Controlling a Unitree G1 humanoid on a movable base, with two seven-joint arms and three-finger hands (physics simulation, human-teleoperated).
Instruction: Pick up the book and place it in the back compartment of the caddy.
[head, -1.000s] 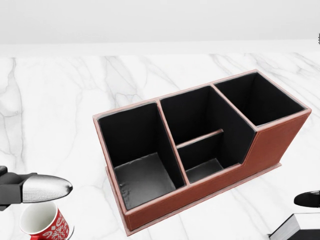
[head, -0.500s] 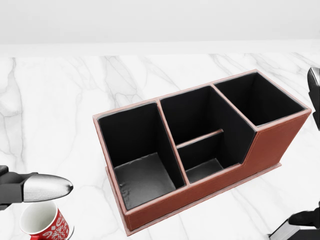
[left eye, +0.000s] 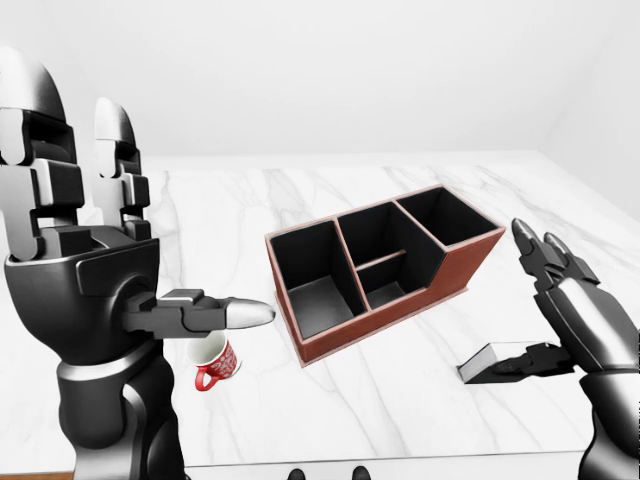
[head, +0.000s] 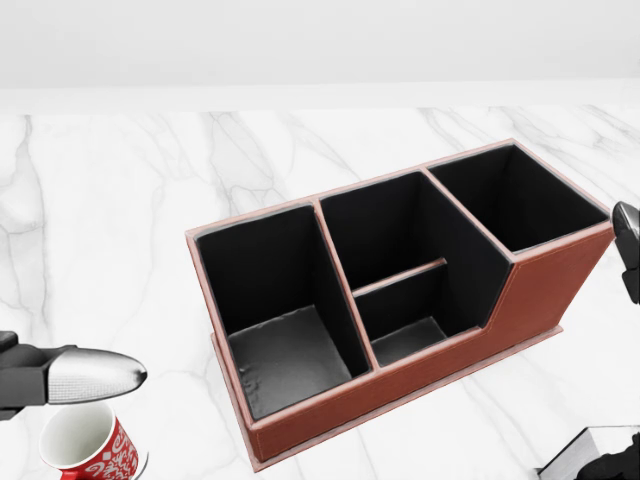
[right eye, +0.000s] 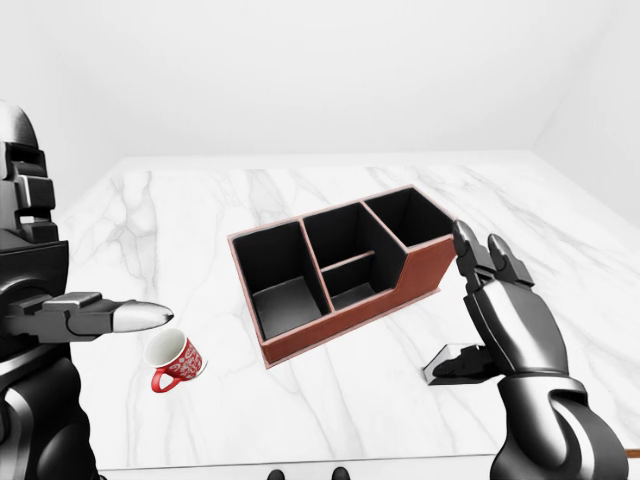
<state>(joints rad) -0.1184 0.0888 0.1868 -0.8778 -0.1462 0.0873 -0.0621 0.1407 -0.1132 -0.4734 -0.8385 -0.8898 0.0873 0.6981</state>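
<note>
The brown caddy (head: 545, 285) with black compartments stands askew in the middle of the marble table; all its compartments look bare. The book (left eye: 484, 361), dark cover and pale page edges, lies flat on the table to the lower right of the caddy. My right hand (left eye: 532, 312) is open beside it, fingers (left eye: 548, 252) raised upright and the thumb (left eye: 522, 366) stretched onto the book's right end. In the head view only the book's corner (head: 585, 448) shows at the bottom right. My left hand (left eye: 175, 225) is held up open at the left, its thumb pointing right.
A red and white mug (left eye: 213, 362) lies on its side under my left thumb, left of the caddy. The table's near edge (left eye: 400, 466) runs along the bottom of the left-eye view, close below the book. A plain pale wall rises behind the table.
In the head view my right hand's fingers, absent a second ago, rose at the right edge and have now sunk lower. Its thumb slid down over the book. Caddy, mug and left hand stayed put.
</note>
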